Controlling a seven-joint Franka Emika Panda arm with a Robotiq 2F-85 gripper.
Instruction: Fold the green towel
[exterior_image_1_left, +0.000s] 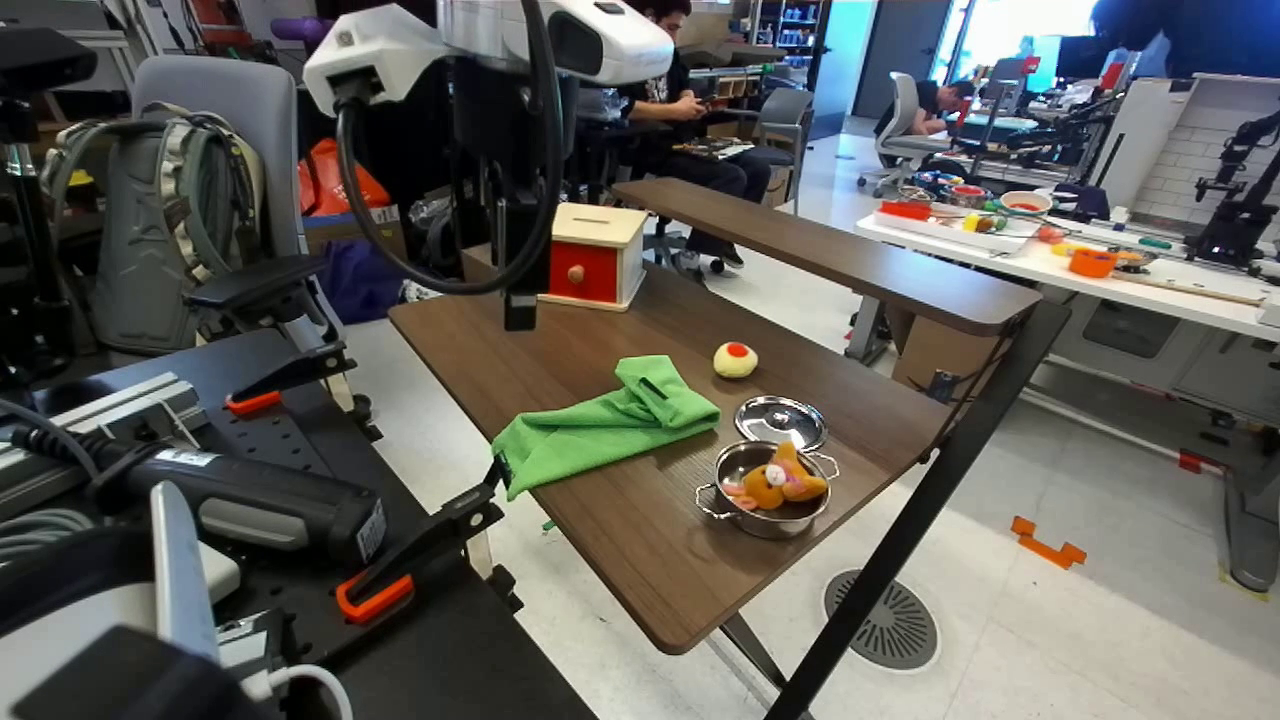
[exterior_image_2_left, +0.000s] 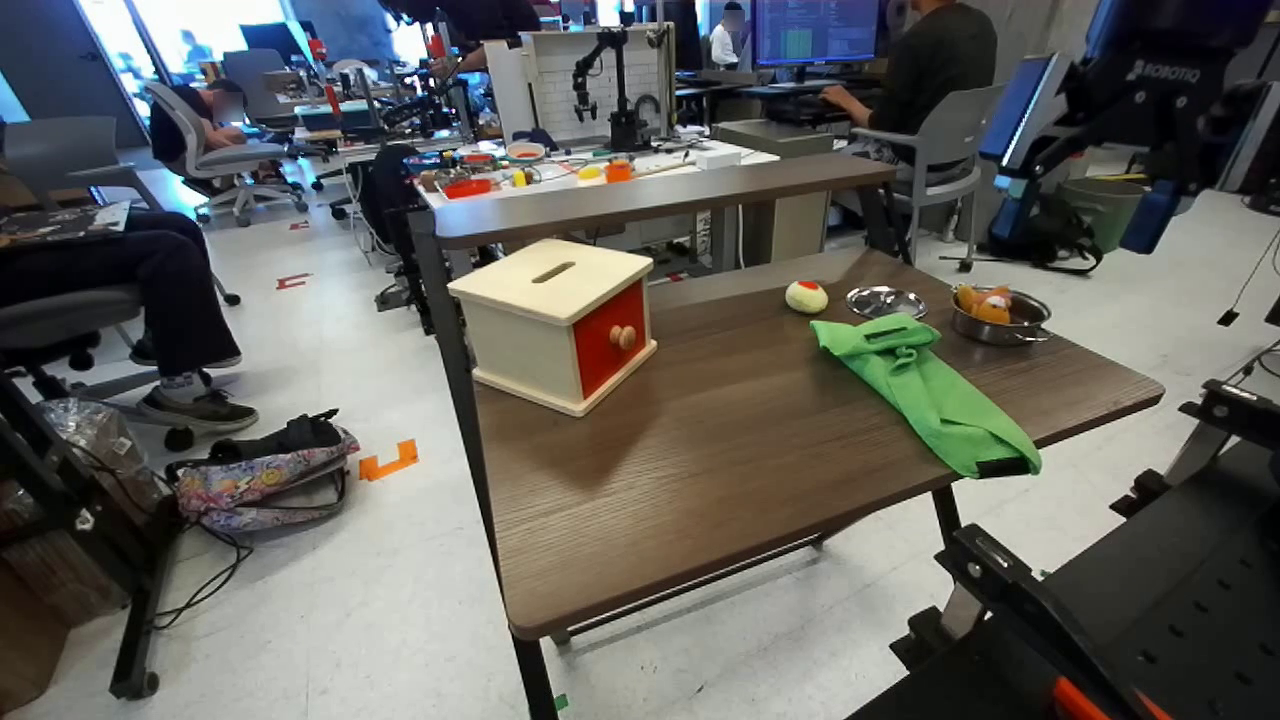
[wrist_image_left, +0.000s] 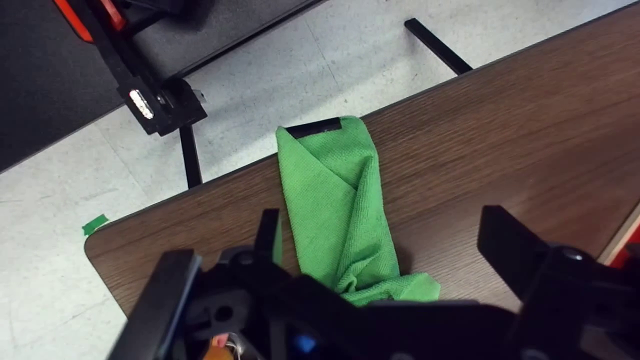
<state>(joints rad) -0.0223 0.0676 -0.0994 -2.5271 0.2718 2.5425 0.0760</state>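
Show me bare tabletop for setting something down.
The widest bare stretch of table lies between the wooden box and the green towel. A smaller patch lies between towel, pot and a rounded table corner. It's crowded around the pot, lid, ball and towel's bunched end.

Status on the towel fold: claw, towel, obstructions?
Claw open, empty. Green towel rumpled on table, one end past the edge. Nothing lying on it; pot and lid close by.
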